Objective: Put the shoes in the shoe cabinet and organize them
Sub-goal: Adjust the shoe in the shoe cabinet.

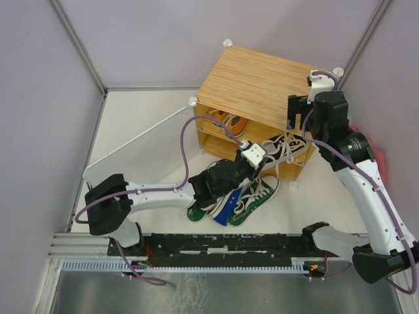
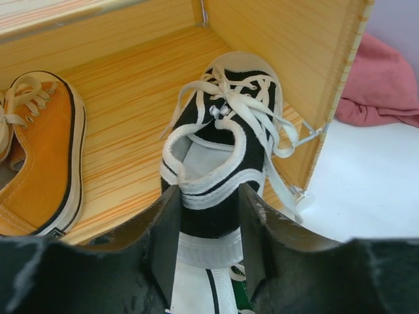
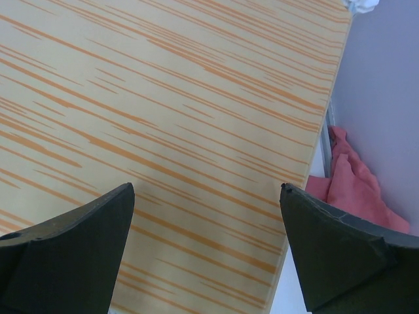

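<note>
Left jaws: still closing on the heel of the black sneaker (image 2: 222,124). Sneaker lies on a shelf of the shoe cabinet (image 2: 131,91), toe inward, long axis front to back, just beside the right wall, heel overhanging the front edge. Orange sneaker (image 2: 46,150): same shelf, left; bare board between. Right jaws: wide, holding nothing, over the cabinet top. Green sneaker (image 1: 258,196) and blue sneaker (image 1: 226,208): on the counter (image 1: 144,124), near the cabinet front.
</note>
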